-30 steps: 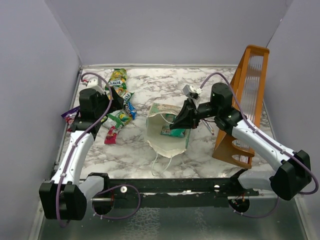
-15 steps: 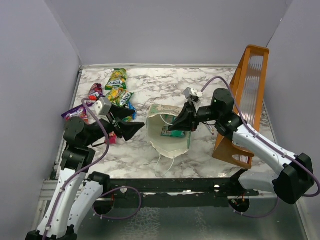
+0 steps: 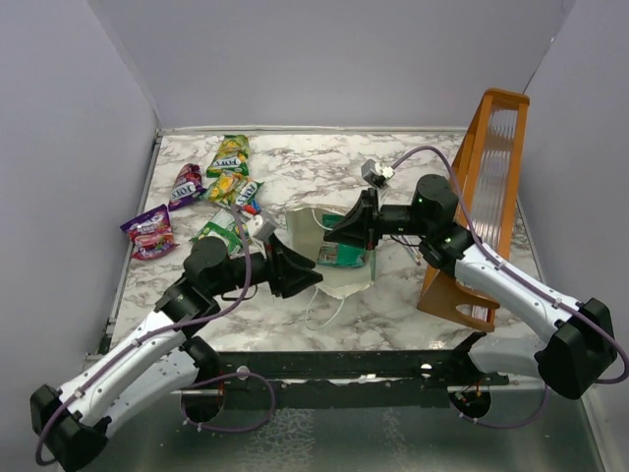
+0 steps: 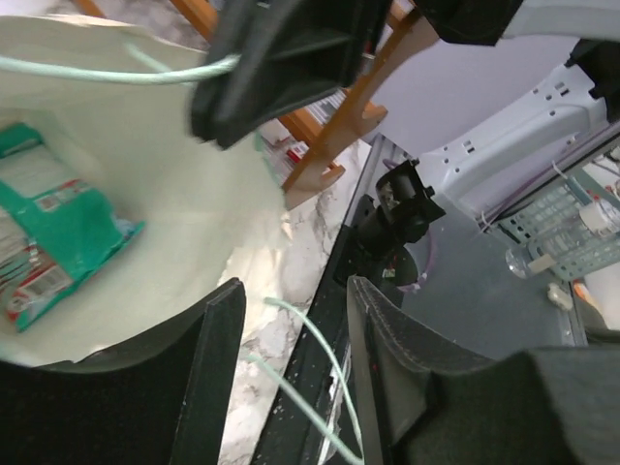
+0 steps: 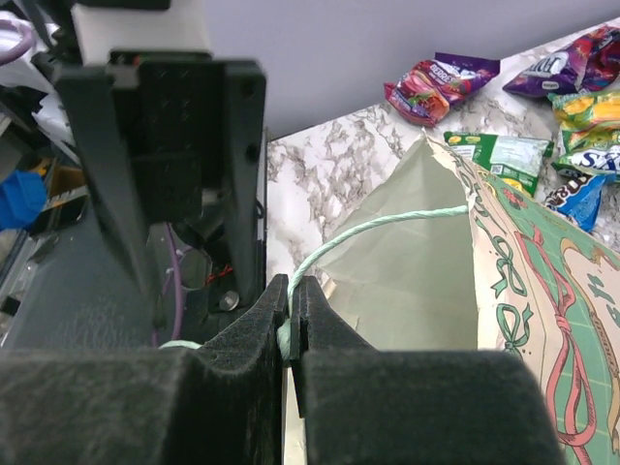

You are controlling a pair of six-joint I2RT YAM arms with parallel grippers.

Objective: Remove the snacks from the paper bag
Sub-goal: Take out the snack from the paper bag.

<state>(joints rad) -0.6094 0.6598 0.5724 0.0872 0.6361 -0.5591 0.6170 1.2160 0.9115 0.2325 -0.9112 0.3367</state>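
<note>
Right hand [image 5: 291, 291] pinched mint-green paper bag's [image 5: 407, 276] thin cord handle [image 5: 387, 225]. Left hand [image 4: 294, 289] spread at its mouth; crinkly teal foil packet [image 4: 53, 223] inside. More shiny packets [image 3: 228, 157] at 10 o'clock.

- The marble-patterned table [image 3: 324, 167] is closed in by plain grey walls at the back and both sides.
- Loose packets lie at its far left. A green-yellow packet [image 3: 231, 154] is farthest back, with a purple packet [image 3: 186, 184], a yellow packet [image 3: 225, 186] and a blue packet [image 3: 248, 196] close together in front of it.
- A purple-pink packet [image 3: 147, 232] lies alone by the left edge.
- A green packet [image 3: 218, 232] lies nearest the bag.
- The paper bag [image 3: 339, 280] rests mid-table, and one loop handle [image 3: 319, 313] sticks out above the marble.
- A wooden rack [image 3: 462, 285] stands at the right.
</note>
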